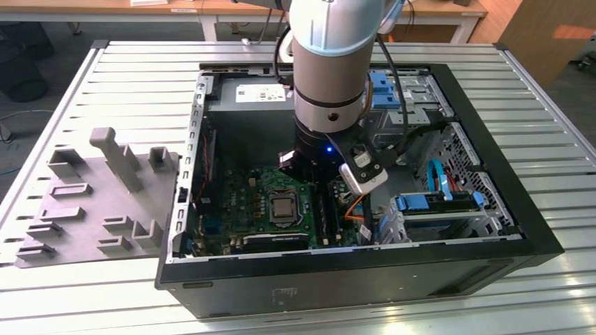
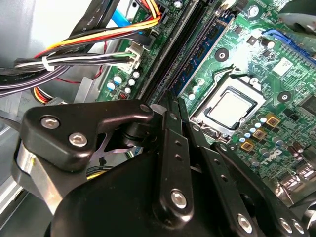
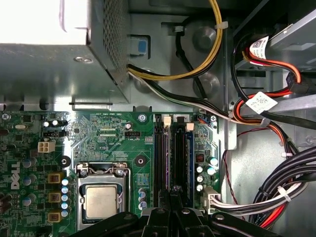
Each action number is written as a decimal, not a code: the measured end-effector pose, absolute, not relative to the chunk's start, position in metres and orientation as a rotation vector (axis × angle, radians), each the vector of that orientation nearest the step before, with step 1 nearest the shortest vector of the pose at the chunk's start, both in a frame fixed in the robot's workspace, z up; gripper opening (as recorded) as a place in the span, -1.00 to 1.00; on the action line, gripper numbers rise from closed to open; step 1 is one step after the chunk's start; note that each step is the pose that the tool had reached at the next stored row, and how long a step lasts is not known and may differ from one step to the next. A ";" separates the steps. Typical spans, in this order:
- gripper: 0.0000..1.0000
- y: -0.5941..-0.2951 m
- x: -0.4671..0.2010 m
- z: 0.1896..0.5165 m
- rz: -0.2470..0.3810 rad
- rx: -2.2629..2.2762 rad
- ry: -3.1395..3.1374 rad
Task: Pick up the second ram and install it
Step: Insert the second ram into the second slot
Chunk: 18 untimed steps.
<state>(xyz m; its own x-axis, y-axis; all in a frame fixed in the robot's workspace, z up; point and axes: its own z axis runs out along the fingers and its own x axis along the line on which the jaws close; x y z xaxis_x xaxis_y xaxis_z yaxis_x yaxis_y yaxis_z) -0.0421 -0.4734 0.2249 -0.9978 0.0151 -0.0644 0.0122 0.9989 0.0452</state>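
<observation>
The second ram (image 3: 168, 153) shows edge-on as a thin grey strip lying along one of the black memory slots (image 3: 159, 153) on the green motherboard (image 3: 113, 133). My gripper (image 3: 173, 193) is at the near end of that strip, its fingers drawn together around it. In the second wrist view the gripper (image 2: 173, 101) has its narrow tips close together right above the slots. In the exterior view the gripper (image 1: 322, 183) reaches down inside the open computer case (image 1: 484, 230). Another memory stick (image 2: 200, 61) with blue chips sits in a neighbouring slot.
The processor socket (image 3: 101, 200) lies beside the slots. Cable bundles (image 3: 276, 192) run along the other side, near the drive bays (image 1: 437, 202). The metal power supply box (image 3: 54, 49) stands beyond the board. A grey foam tray (image 1: 93, 202) lies on the table at the exterior view's left.
</observation>
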 end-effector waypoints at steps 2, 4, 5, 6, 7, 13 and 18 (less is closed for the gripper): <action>-0.76 -0.473 -0.042 0.225 0.069 0.021 3.076; -0.76 -0.473 -0.042 0.224 0.069 0.021 3.076; -0.76 -0.473 -0.042 0.224 0.069 0.021 3.076; -0.76 -0.473 -0.042 0.224 0.069 0.021 3.076; -0.76 -0.473 -0.042 0.223 0.069 0.021 3.076; -0.76 -0.475 -0.042 0.223 0.069 0.021 3.076; -0.76 -0.475 -0.042 0.223 0.069 0.021 3.077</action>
<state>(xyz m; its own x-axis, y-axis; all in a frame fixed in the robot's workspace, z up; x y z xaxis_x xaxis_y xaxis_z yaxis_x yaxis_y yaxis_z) -0.0421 -0.4752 0.2230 -0.9979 0.0152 -0.0635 0.0123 0.9989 0.0452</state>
